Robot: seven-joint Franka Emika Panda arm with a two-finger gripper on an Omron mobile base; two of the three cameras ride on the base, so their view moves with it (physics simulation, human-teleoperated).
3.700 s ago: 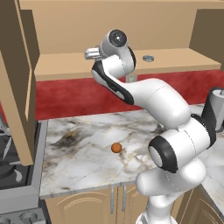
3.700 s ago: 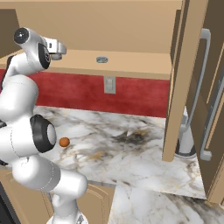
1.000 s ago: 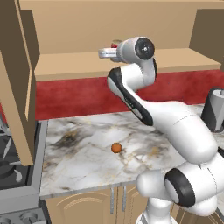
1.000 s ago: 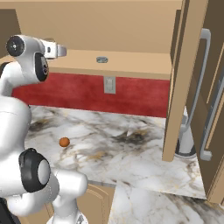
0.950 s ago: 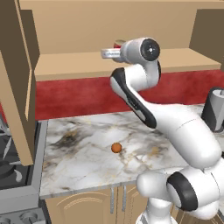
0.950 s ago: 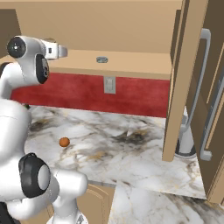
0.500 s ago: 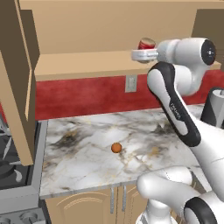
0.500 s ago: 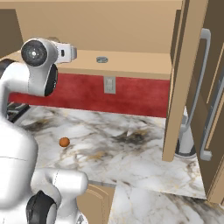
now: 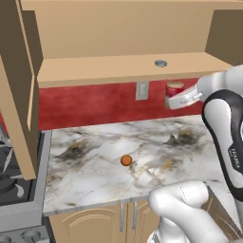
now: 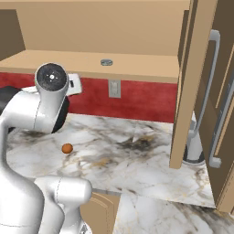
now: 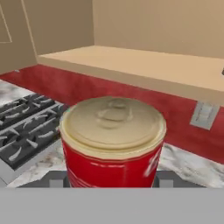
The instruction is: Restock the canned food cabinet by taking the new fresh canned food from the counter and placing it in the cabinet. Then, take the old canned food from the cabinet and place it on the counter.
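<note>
Old canned food point(image 11: 113, 144) sits clamped between the jaws of the gripper point(image 9: 172, 100), which has swung out of the cabinet point(image 9: 118, 71) to the right and dropped below the shelf, over the desk point(image 9: 95, 156). The flat tin point(image 9: 160, 63) already rests on the shelf. Judging from that, only setting the can down remains.

The old can point(image 11: 113, 146), red band and pale lid, sits upright clamped in the claw point(image 9: 172, 100), hanging just below the front edge of the cabinet point(image 9: 114, 69) shelf and above the marble tabletop point(image 9: 95, 163). The flat grey tin point(image 9: 160, 63) lies on that shelf, toward its right, near the front edge.
</note>
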